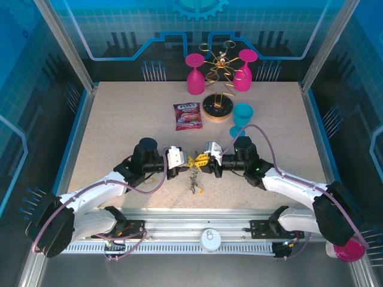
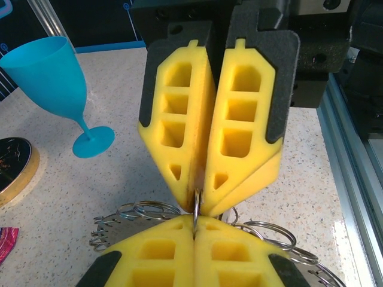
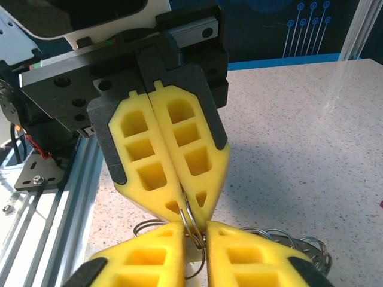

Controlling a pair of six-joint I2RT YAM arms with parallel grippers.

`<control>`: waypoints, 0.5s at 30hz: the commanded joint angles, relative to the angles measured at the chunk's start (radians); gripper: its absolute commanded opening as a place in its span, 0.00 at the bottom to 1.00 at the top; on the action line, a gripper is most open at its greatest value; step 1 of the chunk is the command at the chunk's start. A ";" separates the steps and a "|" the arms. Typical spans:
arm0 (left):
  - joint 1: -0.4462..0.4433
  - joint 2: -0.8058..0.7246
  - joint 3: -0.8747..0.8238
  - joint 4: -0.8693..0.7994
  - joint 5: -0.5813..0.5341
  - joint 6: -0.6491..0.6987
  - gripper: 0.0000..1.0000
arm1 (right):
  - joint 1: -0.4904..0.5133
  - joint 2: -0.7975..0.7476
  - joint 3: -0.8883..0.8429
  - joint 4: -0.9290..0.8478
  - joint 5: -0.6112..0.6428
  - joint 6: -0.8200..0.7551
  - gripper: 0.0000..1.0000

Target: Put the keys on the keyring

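My two grippers meet tip to tip above the middle of the table. The left gripper point(image 1: 190, 160) point(image 2: 194, 230) is shut on a small wire loop point(image 2: 195, 206), which stands upright between its yellow pads. The right gripper point(image 1: 198, 159) point(image 3: 205, 236) is closing on the same loop point(image 3: 192, 222) from the opposite side. The grey keyring point(image 2: 111, 232) point(image 3: 287, 242) hangs just beneath them, with more wire loops round its rim. A dark cluster of keys point(image 1: 192, 179) dangles below the pads in the top view. A small white piece point(image 3: 197, 269) shows under the right pads.
A blue goblet point(image 1: 242, 113) point(image 2: 51, 78) stands behind the right arm. Next to it is a wire rack on a round wooden base point(image 1: 217, 107) point(image 2: 15, 170), with two pink goblets point(image 1: 194, 75) at the back. A purple snack packet point(image 1: 187, 115) lies left of the base.
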 commanded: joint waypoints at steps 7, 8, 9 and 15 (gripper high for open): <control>-0.007 -0.024 0.016 -0.005 -0.041 -0.016 0.10 | -0.003 -0.011 0.098 -0.231 -0.021 -0.122 0.00; -0.006 -0.023 0.029 -0.039 -0.056 -0.007 0.12 | 0.000 -0.011 0.119 -0.288 -0.005 -0.144 0.00; -0.006 -0.024 0.043 -0.076 -0.069 0.000 0.12 | 0.004 -0.011 0.147 -0.360 0.016 -0.171 0.00; -0.009 -0.017 0.090 -0.183 -0.096 0.036 0.15 | 0.052 0.023 0.289 -0.631 0.111 -0.268 0.00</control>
